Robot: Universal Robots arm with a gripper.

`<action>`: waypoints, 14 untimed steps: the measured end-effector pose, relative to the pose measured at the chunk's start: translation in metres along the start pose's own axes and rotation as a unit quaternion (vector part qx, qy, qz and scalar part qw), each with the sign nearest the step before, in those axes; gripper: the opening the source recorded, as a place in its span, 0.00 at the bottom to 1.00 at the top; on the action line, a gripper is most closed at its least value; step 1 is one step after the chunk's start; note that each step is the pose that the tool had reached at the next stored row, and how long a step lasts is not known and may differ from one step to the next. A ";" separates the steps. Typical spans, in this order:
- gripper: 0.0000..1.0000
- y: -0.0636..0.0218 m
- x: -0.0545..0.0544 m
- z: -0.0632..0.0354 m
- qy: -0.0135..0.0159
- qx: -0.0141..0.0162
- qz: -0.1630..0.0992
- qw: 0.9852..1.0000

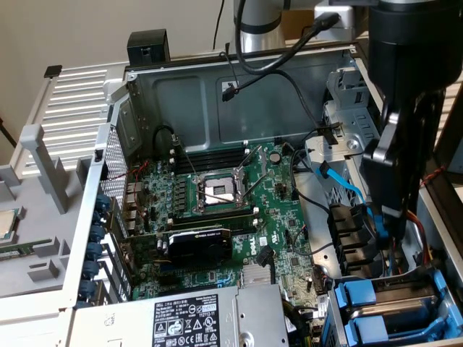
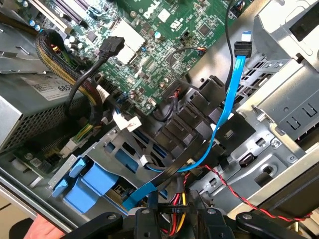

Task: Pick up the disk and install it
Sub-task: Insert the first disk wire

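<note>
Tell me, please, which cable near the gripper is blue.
The flat cable ending in a black plug; the thin twisted wire beside it is red and black.

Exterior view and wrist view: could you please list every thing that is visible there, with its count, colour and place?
computer case: one, grey metal, open, encloses the parts
motherboard: one, green, on the case floor
processor socket: one, silver, middle of the motherboard
graphics card: one, black, between socket and power supply box
power supply box: one, grey, black-and-white label, exterior view's bottom edge
data cable: one, light blue, beside the drive bay
drive rails: several, bright blue, drive bay, exterior view's lower right
processor chip: one, silver, outside the case, exterior view's left
gripper: one, black, above the drive bay, close to the data cable
</note>
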State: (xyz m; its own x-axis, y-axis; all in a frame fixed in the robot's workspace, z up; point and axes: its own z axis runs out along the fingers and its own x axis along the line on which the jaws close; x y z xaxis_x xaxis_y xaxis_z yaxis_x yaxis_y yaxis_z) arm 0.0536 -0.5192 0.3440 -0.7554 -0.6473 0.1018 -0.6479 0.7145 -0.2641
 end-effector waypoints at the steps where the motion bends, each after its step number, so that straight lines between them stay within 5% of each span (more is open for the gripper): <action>1: 0.35 0.0001 0.000 0.0004 0.001 0.000 0.002 1.000; 14: 0.35 0.0017 -0.007 0.0034 0.003 -0.001 0.012 1.000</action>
State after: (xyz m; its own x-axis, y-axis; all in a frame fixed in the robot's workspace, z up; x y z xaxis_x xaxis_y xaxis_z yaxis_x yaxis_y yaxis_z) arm 0.0579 -0.5145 0.3396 -0.7712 -0.6284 0.1018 -0.6299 0.7304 -0.2640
